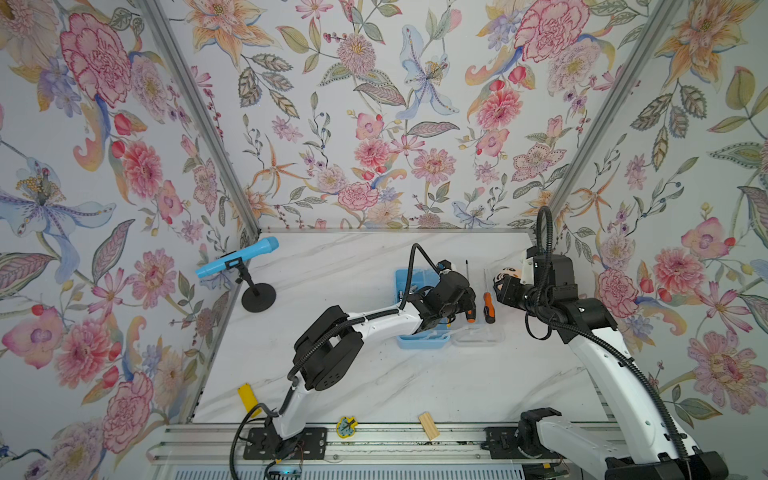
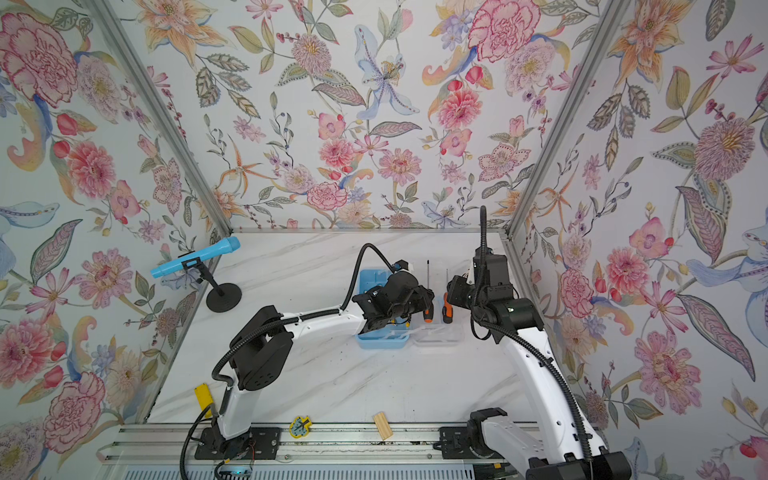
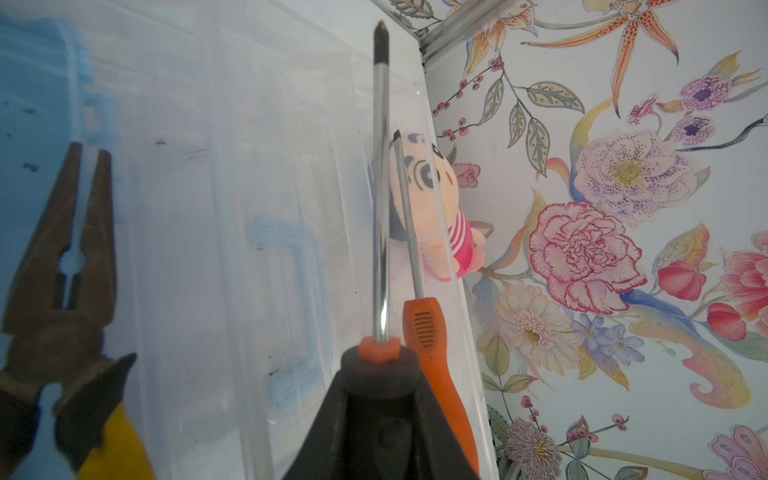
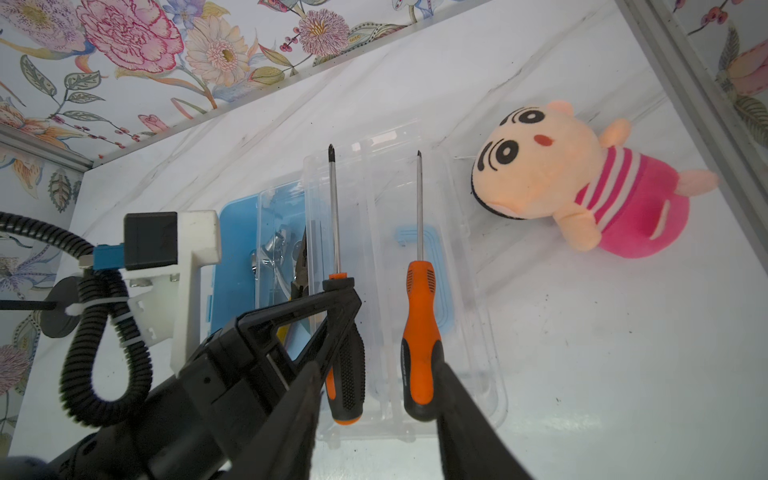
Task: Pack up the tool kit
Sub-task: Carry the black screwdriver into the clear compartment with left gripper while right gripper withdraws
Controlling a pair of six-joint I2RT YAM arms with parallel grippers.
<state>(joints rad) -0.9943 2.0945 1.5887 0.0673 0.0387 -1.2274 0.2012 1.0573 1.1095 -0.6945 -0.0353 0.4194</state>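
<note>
The base (image 1: 422, 343) holds the pliers (image 3: 62, 232) and some metal bits too small to name, so that part looks packed. At its 3 o'clock the clear lid (image 4: 376, 216) lies open and flat. The left gripper (image 4: 340, 291) is clamped on the big screwdriver (image 3: 380, 187) at the collar end of its handle. The tool is held along the lid's hinge side, tip toward 12 o'clock; it is lifted. At its 3 o'clock, parallel and apart, the small screwdriver (image 4: 420, 332) lies on the lid. The right gripper (image 4: 378, 395) has its jaws apart high above that handle, clamping nothing. A plush (image 4: 561, 183) sits off the lid at 1 o'clock. By my judgement both screwdrivers have yet to go into the base, and the lid has yet to be shut.
</note>
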